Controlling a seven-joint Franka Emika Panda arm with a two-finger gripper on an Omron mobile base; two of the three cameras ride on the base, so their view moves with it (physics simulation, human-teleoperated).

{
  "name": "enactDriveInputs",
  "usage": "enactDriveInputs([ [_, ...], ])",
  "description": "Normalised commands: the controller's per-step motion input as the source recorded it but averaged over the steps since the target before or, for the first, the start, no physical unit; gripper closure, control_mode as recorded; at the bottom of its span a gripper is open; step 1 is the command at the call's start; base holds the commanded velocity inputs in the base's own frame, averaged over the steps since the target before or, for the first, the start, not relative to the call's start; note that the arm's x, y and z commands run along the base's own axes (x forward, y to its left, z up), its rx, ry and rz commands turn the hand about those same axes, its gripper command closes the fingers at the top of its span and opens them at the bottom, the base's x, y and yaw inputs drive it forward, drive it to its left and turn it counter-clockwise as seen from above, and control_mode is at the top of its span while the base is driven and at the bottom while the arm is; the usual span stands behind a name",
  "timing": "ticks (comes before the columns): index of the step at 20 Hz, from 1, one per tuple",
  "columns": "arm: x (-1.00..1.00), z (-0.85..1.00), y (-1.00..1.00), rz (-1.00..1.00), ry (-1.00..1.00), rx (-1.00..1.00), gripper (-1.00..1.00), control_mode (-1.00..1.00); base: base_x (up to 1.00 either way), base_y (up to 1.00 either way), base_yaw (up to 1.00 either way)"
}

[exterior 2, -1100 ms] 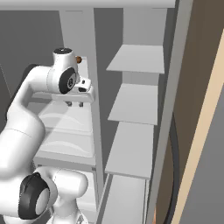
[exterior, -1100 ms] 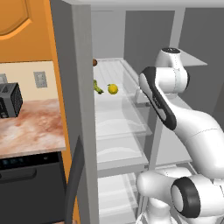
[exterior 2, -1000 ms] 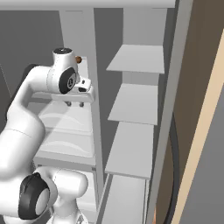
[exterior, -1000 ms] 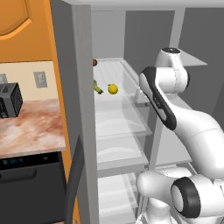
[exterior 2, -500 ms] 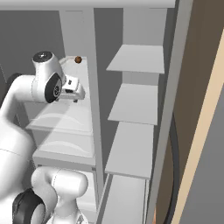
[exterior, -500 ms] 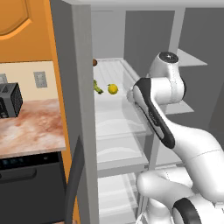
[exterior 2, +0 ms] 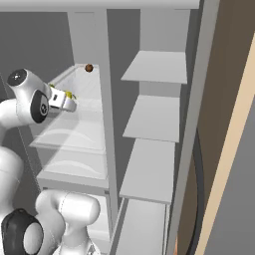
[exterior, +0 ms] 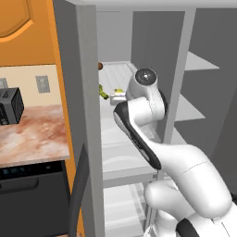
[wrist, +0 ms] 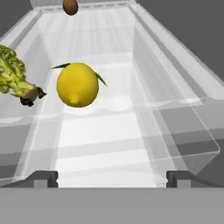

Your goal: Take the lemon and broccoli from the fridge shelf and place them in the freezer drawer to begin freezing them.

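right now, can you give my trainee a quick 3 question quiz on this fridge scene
1. True or false: the gripper is shut on the lemon.
2. In the hand view, which lies nearer the fingertips: A) lemon, B) small brown item?
3. Fill in: in the hand view, the broccoli lies to the ____ of the lemon.

Key: 1. False, its fingers stand wide apart, short of the lemon. 2. A. 3. left.

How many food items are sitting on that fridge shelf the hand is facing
3. The lemon sits mid-shelf, the broccoli lies beside it at the hand view's left edge, and a small brown round item sits at the back. The broccoli is partly cut off, so more could be hidden there.
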Motion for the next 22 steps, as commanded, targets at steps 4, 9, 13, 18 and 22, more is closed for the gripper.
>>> enactDriveInputs([
  [4, 0.73, 0.22, 0.38, -0.17, 0.02, 0.06, -1.0, -1.0, 0.0, 0.0, 0.0],
  [9, 0.77, 0.11, 0.01, -0.04, 0.24, 0.04, -1.0, -1.0, 0.0, 0.0, 0.0],
  [13, 0.47, 0.09, 0.0, 0.0, 0.21, 0.0, -1.0, -1.0, 0.0, 0.0, 0.0],
  [18, 0.28, -0.02, 0.03, 0.0, 0.12, 0.0, -1.0, -1.0, 0.0, 0.0, 0.0],
  [22, 0.34, -0.18, 0.11, 0.0, 0.03, 0.0, -1.0, -1.0, 0.0, 0.0, 0.0],
])
